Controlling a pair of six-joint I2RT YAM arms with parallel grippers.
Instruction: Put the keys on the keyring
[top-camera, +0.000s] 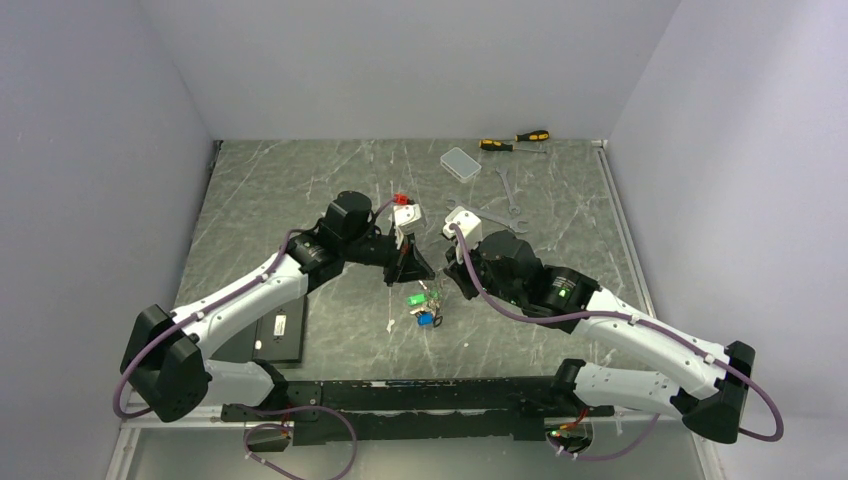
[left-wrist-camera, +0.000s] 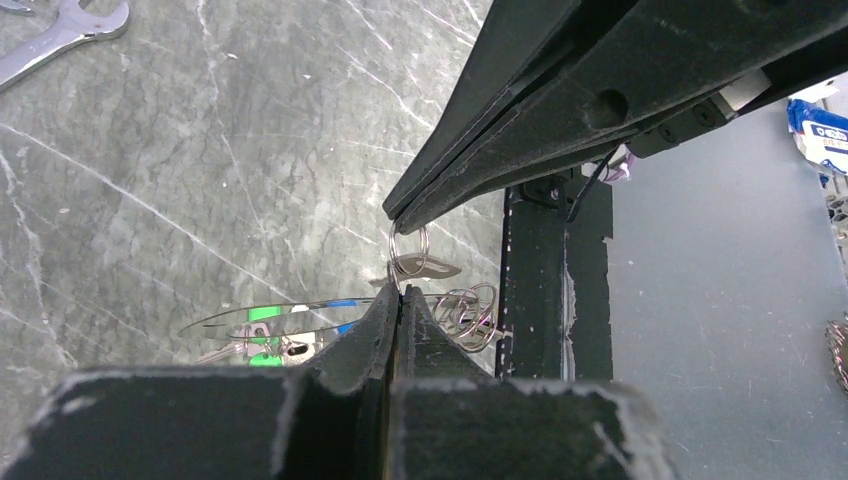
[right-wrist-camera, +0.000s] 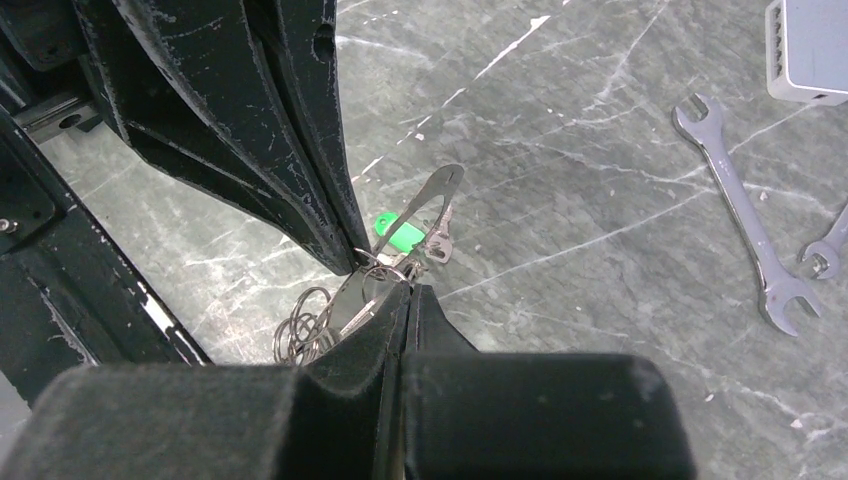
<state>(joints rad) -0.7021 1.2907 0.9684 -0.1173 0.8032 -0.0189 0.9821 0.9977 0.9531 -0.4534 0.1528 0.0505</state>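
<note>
Grey-green marbled stone, veined with white, forms the table (top-camera: 300, 200), shut in by plain pale walls. Both arms reach to its centre, where their matte black, scuffed, wedge-shaped fingers meet tip to tip.

Seen from the left wrist, the left gripper (left-wrist-camera: 398, 300) has its jaws pressed together with no gap, and their point closes on the lower edge of a small split ring (left-wrist-camera: 408, 243) of silver wire. At 12 o'clock from it, the right gripper (right-wrist-camera: 408, 292) is likewise pressed tight and pinches the same ring's upper edge. One flat silver key blade (left-wrist-camera: 428, 267) hangs off that ring at 4 o'clock.

The keyring (right-wrist-camera: 425, 205), one thin silver wire loop, wide and oval, sits just beside the tips; from the right wrist it tilts up toward 1 o'clock. The keys (top-camera: 424, 305) cluster at it, at 6 o'clock of the fingertips in the top view: one green plastic head and one blue show clearly, and the rest are too tangled to count. A bunch of smaller wire rings (left-wrist-camera: 470, 312) lies beside them.

Two silver open-ended wrenches (top-camera: 507, 190) lie at 1 o'clock of the grippers. Beyond them sit one clear ribbed plastic box (top-camera: 460, 163) and two yellow-and-black screwdrivers (top-camera: 515, 140). One flat black slab (top-camera: 280, 335) rests at 8 o'clock.
</note>
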